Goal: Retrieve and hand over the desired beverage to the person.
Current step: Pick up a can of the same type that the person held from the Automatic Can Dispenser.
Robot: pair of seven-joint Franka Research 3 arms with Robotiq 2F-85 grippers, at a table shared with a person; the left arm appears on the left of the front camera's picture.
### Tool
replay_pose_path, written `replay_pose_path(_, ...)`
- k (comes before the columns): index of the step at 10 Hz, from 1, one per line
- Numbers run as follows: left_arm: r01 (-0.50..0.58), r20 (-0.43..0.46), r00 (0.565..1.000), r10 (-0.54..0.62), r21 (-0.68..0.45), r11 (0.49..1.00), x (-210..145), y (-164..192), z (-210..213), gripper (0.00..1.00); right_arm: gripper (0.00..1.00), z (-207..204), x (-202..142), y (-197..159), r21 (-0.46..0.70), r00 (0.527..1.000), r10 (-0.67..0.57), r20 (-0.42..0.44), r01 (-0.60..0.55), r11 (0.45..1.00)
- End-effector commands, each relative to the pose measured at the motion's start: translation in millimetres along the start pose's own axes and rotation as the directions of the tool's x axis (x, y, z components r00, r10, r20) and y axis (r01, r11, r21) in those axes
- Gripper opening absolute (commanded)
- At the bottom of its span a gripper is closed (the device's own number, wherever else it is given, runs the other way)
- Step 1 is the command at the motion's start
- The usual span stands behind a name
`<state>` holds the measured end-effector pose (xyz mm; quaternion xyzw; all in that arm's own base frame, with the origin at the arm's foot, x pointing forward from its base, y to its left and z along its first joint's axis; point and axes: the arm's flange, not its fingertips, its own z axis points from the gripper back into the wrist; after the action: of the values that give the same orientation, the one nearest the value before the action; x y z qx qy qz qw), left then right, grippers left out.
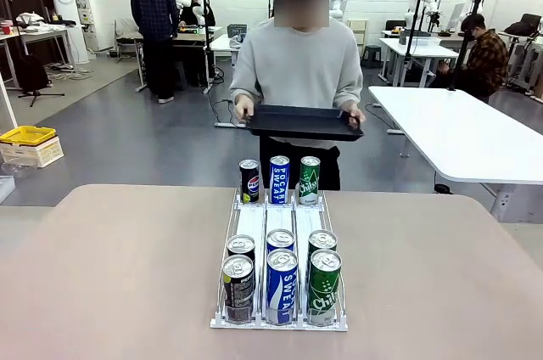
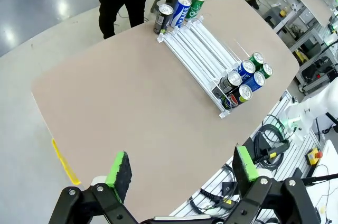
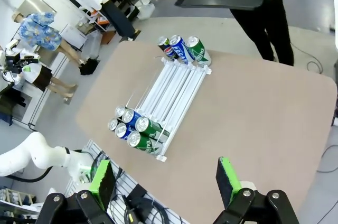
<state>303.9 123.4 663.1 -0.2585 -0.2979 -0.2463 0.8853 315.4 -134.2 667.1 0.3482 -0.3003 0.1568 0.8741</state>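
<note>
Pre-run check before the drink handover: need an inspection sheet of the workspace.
Surface: beige rounded table, rack at its centre.
Job's things: clear three-lane plastic can rack; three far cans (black, blue, green) upright; six near cans upright in two rows; person in a light grey top at the far side holds a flat black tray in both hands.
Clutter: nothing seen.
Grippers: left gripper and right gripper open, holding nothing.
Cables: black cables below the table's robot-side edge.
Surroundings: white table at right; yellow bin at left.
</note>
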Motion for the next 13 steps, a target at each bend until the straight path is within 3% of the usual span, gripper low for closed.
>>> replay_pose_path(1,0.012,0.014,1.0,-0.011,-0.013,1.0,1.1,-0.1,0.4,1.0,1.0,0.0,1.4,0.2,0.028,1.0,0.018,0.013,-0.019,0.999)
replay_pose_path(13,0.012,0.014,1.0,-0.011,-0.013,1.0,1.1,-0.1,0.4,1.0,1.0,0.0,1.4,0.2,0.028,1.0,0.018,0.013,-0.019,0.999)
